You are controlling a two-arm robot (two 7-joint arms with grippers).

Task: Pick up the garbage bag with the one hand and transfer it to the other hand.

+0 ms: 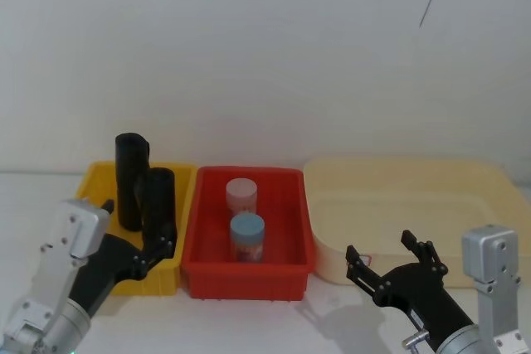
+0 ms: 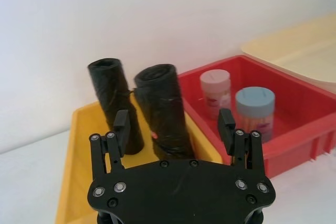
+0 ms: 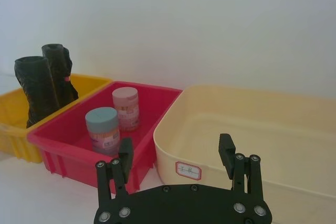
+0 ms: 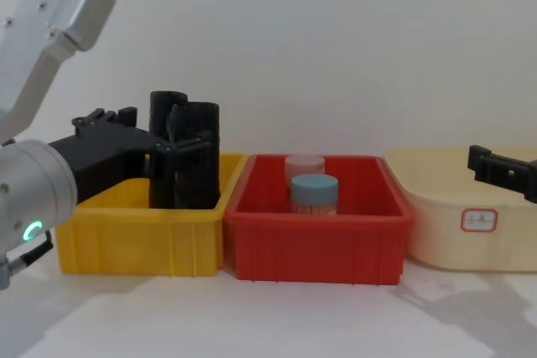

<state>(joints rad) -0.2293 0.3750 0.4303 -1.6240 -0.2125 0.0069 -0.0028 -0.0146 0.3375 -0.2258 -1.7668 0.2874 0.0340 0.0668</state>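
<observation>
Two black rolls stand upright in the yellow bin (image 1: 93, 178). The nearer one is the garbage bag (image 1: 158, 198) (image 2: 164, 109) (image 4: 200, 157), a crinkled cylinder taller than the bin. My left gripper (image 1: 138, 223) (image 2: 174, 119) (image 4: 172, 127) is open, with one finger on each side of the bag and a gap showing at both. The other black roll (image 1: 130, 178) (image 2: 113, 100) stands just behind it. My right gripper (image 1: 380, 246) (image 3: 176, 145) hangs open and holds nothing, low at the right in front of the cream tub (image 1: 415, 178).
A red bin (image 1: 249, 281) between the yellow bin and the cream tub holds a pink-lidded jar (image 1: 241, 195) and a blue-lidded jar (image 1: 247, 236). A white wall stands close behind the bins. White tabletop lies in front of them.
</observation>
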